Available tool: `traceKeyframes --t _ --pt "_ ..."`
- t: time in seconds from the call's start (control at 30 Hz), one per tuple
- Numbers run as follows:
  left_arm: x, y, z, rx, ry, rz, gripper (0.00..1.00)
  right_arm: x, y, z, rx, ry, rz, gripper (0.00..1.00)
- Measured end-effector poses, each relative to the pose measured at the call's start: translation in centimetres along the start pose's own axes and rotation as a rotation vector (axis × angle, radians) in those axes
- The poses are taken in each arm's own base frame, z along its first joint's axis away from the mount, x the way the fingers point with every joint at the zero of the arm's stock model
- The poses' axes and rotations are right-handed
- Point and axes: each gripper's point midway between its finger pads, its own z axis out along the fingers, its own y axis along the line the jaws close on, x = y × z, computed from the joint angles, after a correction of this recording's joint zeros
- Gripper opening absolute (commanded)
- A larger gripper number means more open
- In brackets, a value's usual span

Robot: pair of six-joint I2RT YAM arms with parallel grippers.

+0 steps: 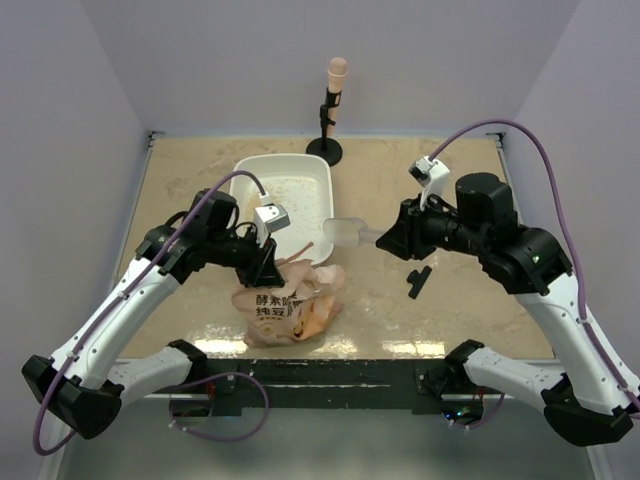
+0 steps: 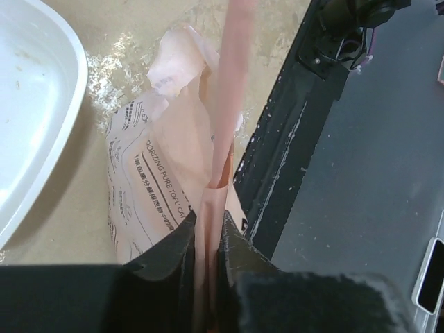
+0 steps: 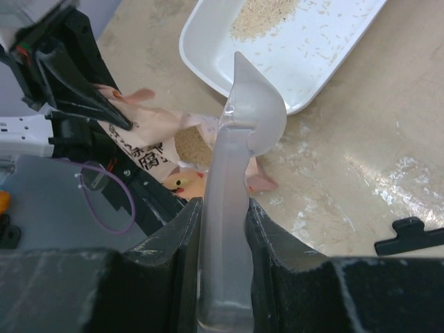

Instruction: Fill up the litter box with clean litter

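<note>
The white litter box [image 1: 246, 180] sits at the table's middle back, with a small pile of beige clean litter [image 3: 263, 15] and scattered granules in it. The orange-pink litter bag [image 1: 287, 307] stands near the front edge, its mouth open with litter showing inside [image 3: 192, 146]. My left gripper [image 1: 268, 262] is shut on the bag's upper edge [image 2: 211, 201]. My right gripper [image 1: 392, 238] is shut on the handle of a clear plastic scoop [image 3: 236, 139], whose bowl [image 1: 345, 232] hangs between the bag and the box's near right corner.
A black stand with a peach-coloured microphone [image 1: 336, 85] is behind the litter box. A small black clip [image 1: 418, 280] lies on the table under my right arm. The table's black front rail [image 2: 291, 132] runs close to the bag.
</note>
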Motion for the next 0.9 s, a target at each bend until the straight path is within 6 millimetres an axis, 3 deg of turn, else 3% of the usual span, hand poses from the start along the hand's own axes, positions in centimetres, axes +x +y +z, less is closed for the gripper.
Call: traceKeyframes --t 0.4,0.67,0.9 --pt "-1.1 0.8 0.3 -0.142 0.071 0.157 0.0 0.3 1.7 -2.3 -0.03 0.062 0.06 0.0" --pt "-2.3 1.1 -1.3 -0.244 0.086 0.285 0.0 0.0 2.2 -3.2 -0.027 0.097 0.078 0.0" --pt "-2.2 0.5 -3.1 -0.263 0.06 0.349 0.0 0.8 2.3 -3.4 -0.028 0.142 0.093 0.0"
